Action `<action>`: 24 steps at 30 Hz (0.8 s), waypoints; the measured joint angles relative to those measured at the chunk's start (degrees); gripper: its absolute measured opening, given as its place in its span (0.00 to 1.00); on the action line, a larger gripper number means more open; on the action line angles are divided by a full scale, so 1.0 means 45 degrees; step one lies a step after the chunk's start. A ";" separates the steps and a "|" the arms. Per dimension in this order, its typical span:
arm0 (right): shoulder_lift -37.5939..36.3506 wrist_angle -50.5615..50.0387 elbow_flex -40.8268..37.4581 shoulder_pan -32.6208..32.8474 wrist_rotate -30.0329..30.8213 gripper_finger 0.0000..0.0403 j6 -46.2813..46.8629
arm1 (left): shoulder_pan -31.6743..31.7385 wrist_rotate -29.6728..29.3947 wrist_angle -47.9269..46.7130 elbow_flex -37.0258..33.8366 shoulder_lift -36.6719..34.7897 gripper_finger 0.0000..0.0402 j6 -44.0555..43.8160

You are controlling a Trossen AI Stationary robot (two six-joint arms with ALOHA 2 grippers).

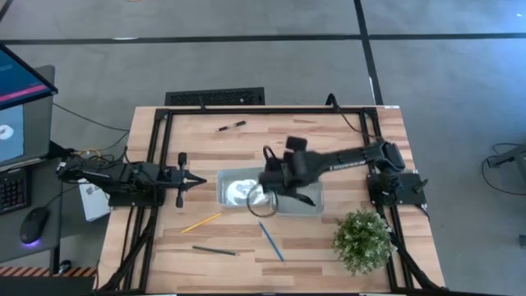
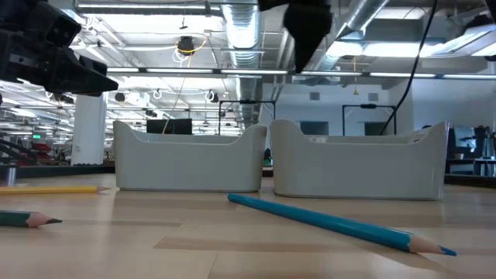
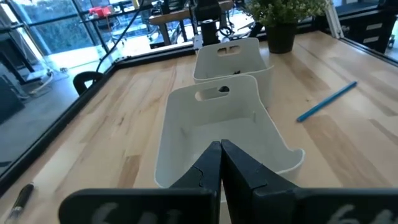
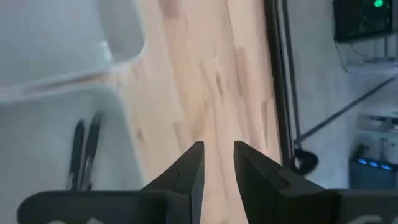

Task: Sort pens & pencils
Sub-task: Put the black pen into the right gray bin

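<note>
No readable text, label, brand, number or sign is showing in any of the four views. A monitor (image 1: 18, 90) beside the counter is displaying coloured shapes in the high view, but no letters are coming through on it. In the low view a small green lit sign (image 2: 36, 135) is glowing far back in the room, and its wording cannot be made out.
</note>
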 joint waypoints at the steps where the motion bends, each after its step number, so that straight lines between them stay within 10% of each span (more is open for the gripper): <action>1: 0.0000 0.0248 0.0096 -0.0241 -0.0063 0.27 -0.0337 | 0.0000 0.0000 0.0000 0.0000 0.0005 0.00 -0.0096; 9: 0.0005 0.0909 0.0179 -0.1873 -0.0250 0.27 -0.2018 | 0.0000 -0.0544 0.0063 -0.0004 0.0005 0.00 -0.0444; 24: -0.0359 0.4570 -0.1044 -0.5828 -0.5821 0.27 -0.5064 | 0.0012 -0.3465 0.0406 -0.0021 0.0004 0.00 -0.0838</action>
